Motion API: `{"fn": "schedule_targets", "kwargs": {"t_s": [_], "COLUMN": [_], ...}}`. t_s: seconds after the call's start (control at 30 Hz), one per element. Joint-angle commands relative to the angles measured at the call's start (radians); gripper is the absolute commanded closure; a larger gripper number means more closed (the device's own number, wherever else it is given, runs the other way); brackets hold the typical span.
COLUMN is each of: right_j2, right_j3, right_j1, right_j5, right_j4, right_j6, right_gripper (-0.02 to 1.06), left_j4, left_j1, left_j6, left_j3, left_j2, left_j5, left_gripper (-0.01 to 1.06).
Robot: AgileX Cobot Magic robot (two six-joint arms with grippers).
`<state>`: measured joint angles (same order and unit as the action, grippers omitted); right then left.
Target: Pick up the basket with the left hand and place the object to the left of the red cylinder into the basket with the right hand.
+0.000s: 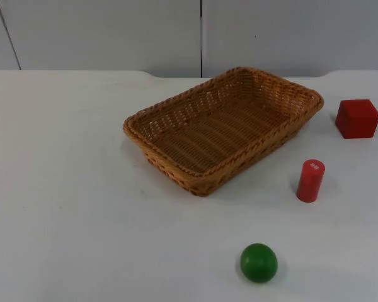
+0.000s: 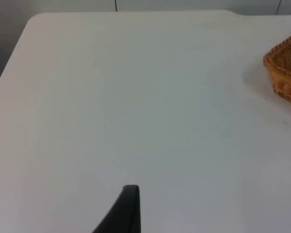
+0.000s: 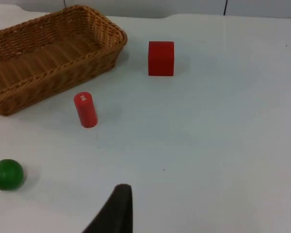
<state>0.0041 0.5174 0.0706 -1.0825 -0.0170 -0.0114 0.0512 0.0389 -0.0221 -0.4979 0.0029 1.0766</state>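
Note:
An empty brown wicker basket [image 1: 220, 132] lies at an angle in the middle of the table. To its right a red cylinder [image 1: 310, 180] stands upright. A green ball [image 1: 259, 262] rests nearer the front edge, left of the cylinder. My right gripper [image 3: 117, 211] hangs above bare table, well away from the cylinder [image 3: 85, 109], the ball [image 3: 7, 174] and the basket [image 3: 48, 53]. Over the table's left side waits my left gripper [image 2: 128, 208], far from the basket's corner [image 2: 286, 73].
A red cube [image 1: 357, 117] sits at the right, behind the cylinder and beside the basket's far end; it appears as the cube [image 3: 161, 58] in the right wrist view too. The grey partition wall [image 1: 113, 31] closes the table's back edge.

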Motion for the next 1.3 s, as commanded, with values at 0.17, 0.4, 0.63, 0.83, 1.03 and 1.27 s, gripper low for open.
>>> {"fn": "schedule_targets", "kwargs": {"t_s": [0.17, 0.4, 0.63, 0.83, 1.03, 1.27], "right_j2": [0.141, 0.376, 0.634, 0.799, 0.888, 0.922], "right_j3": [0.089, 0.179, 0.213, 0.213, 0.213, 0.213], "right_j1": [-0.009, -0.009, -0.009, -0.009, -0.009, -0.009], "right_j5": [0.047, 0.138, 0.227, 0.249, 0.251, 0.268], "right_j4": [0.007, 0.007, 0.017, 0.017, 0.017, 0.017], "right_j6": [-0.001, -0.001, -0.001, -0.003, -0.003, -0.003], "right_gripper": [-0.01, -0.01, -0.01, -0.01, -0.01, -0.01], "left_j4": [0.053, 0.13, 0.181, 0.226, 0.229, 0.33], "left_j1": [-0.006, -0.006, -0.006, -0.006, -0.006, -0.006], "left_j6": [0.009, 0.0, -0.026, -0.059, -0.069, -0.229], "left_j3": [-0.05, -0.114, -0.175, -0.178, -0.178, -0.226], "left_j2": [0.106, 0.341, 0.553, 0.641, 0.687, 0.872], "left_j5": [-0.057, -0.145, -0.17, -0.208, -0.21, -0.257], "left_gripper": [0.0, 0.0, 0.0, 0.0, 0.0, 0.0]}}
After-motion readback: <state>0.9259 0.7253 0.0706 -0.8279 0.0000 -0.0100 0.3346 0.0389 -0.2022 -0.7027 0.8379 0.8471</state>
